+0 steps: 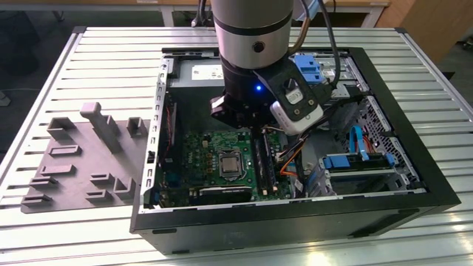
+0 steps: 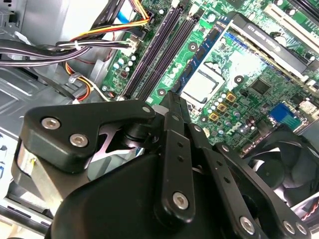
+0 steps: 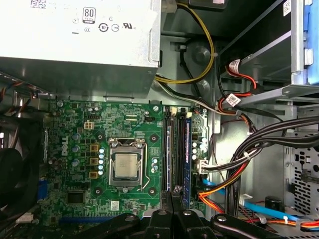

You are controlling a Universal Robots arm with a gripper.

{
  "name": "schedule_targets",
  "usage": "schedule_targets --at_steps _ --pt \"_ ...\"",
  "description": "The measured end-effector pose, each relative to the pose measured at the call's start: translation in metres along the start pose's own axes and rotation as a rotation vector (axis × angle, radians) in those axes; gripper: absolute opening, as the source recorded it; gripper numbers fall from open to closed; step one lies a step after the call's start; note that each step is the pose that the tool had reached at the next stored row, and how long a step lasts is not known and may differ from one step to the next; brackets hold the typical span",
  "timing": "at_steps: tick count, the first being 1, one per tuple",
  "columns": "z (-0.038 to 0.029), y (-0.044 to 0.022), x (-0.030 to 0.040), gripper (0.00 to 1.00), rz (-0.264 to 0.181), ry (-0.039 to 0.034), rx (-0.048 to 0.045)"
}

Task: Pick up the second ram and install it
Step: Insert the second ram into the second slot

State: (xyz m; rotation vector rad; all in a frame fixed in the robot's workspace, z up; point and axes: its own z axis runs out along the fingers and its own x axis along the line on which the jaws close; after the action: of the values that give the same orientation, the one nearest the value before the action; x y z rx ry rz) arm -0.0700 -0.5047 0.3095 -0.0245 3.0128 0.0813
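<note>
Two memory sticks are at the large green motherboard's [image 3: 114, 112] slots: the thin blue-green second ram [image 3: 175, 149], held above the board, and a blue neighbour stick [image 3: 188, 149] in a slot just beside it. The arm hangs vertically inside the black metal case [image 1: 414, 183] — its black gripper [image 3: 173, 193] is pinched narrow on the second ram's end.

Motherboard [image 3: 79, 124] green, dotted with gold-toned squares; tray [image 1: 74, 160] plain grey; table [image 1: 111, 50] silver, ribbed; case [image 1: 296, 221] and gripper [image 2: 173, 99] black — cables [image 3: 269, 132] black, red, orange, yellow.

A white label [image 3: 94, 22] with printed marks sits on the power supply [image 3: 75, 59], white lettering on the motherboard [image 3: 127, 112].
</note>
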Motion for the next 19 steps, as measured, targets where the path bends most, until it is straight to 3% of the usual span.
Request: schedule_targets --at_steps 19 --pt "0.0031 -0.0002 0.0004 0.11 0.002 -0.0001 0.0012"
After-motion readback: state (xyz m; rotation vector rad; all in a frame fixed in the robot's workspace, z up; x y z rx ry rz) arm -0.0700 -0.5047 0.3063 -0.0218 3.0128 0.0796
